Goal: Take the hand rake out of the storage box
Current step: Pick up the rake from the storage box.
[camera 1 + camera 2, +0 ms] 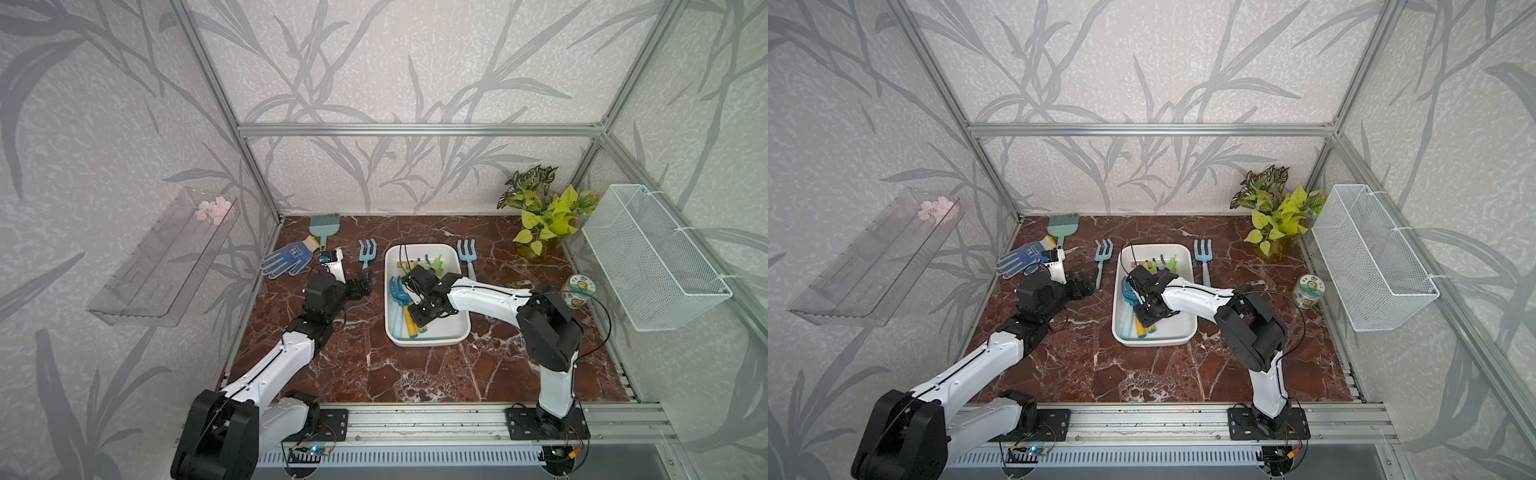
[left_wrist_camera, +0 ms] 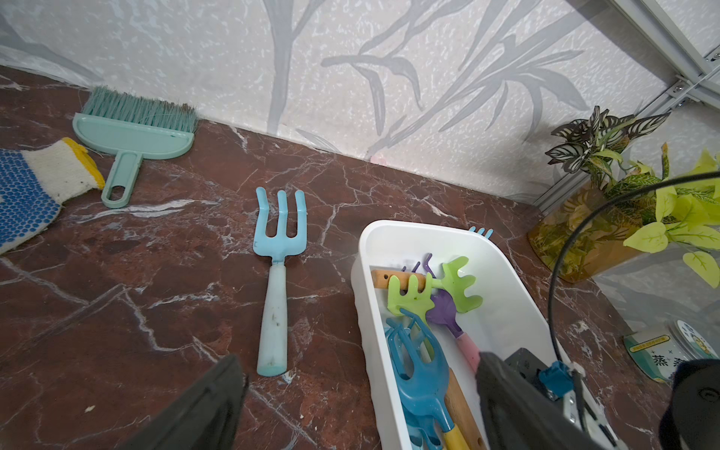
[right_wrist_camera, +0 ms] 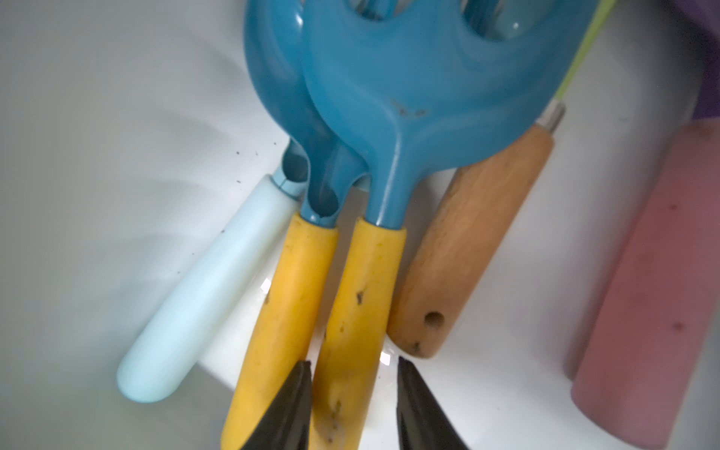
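Note:
The white storage box (image 1: 428, 341) (image 1: 1154, 343) (image 2: 364, 296) sits mid-table and holds several hand tools. A blue hand rake (image 1: 399, 291) (image 1: 1128, 296) (image 2: 422, 374) (image 3: 409, 89) with a yellow handle (image 3: 362, 296) lies on top of a twin rake along the box's left side. My right gripper (image 1: 411, 318) (image 3: 352, 366) reaches down into the box and straddles that yellow handle. One fingertip (image 3: 300, 378) touches it and a narrow gap shows at the other. My left gripper (image 1: 365, 283) (image 2: 360, 360) hovers wide open beside the box's left rim, holding nothing.
Two light-blue forks (image 1: 368, 253) (image 1: 467, 254) lie on the table on either side of the box. A teal brush (image 1: 323, 226) and dotted glove (image 1: 286, 259) lie back left. A potted plant (image 1: 544, 216), jar (image 1: 577, 291) and wire basket (image 1: 652, 266) stand right; a clear tray (image 1: 162, 262) hangs on the left wall.

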{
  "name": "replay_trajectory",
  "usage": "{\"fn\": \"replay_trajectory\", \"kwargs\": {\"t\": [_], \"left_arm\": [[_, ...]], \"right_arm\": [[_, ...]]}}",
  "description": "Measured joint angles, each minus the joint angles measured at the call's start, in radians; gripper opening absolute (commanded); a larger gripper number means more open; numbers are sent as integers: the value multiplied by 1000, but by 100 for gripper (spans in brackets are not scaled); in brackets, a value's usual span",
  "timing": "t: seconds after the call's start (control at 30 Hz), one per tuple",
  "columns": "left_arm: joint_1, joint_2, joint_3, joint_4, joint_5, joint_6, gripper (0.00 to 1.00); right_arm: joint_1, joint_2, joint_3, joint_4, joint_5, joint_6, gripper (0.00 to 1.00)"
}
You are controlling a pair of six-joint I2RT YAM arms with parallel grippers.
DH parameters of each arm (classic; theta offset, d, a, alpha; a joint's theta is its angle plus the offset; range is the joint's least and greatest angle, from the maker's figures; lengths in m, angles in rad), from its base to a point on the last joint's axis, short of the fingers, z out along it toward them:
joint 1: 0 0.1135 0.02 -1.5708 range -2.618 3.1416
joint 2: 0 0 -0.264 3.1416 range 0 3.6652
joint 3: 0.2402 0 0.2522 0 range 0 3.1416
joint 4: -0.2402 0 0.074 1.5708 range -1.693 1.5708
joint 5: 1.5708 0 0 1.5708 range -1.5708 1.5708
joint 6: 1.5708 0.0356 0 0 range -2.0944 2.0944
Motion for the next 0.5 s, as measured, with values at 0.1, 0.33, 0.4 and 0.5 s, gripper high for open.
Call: {"fn": "replay_trajectory", "kwargs": {"t": [0.1,0.33,0.4,0.5], "left_arm": [[0,0,0,0,0,0,94],[1,0,0,1,2,-6,94],[1,0,0,2,4,-7,94],[1,0,0,3,9,-7,94]], "right_arm": [[0,21,16,-21,8,7,37],[0,69,61,-68,23,19,29],[0,69,64,-77,34,36,27],[-2,67,62,-79,41,38,23]]}}
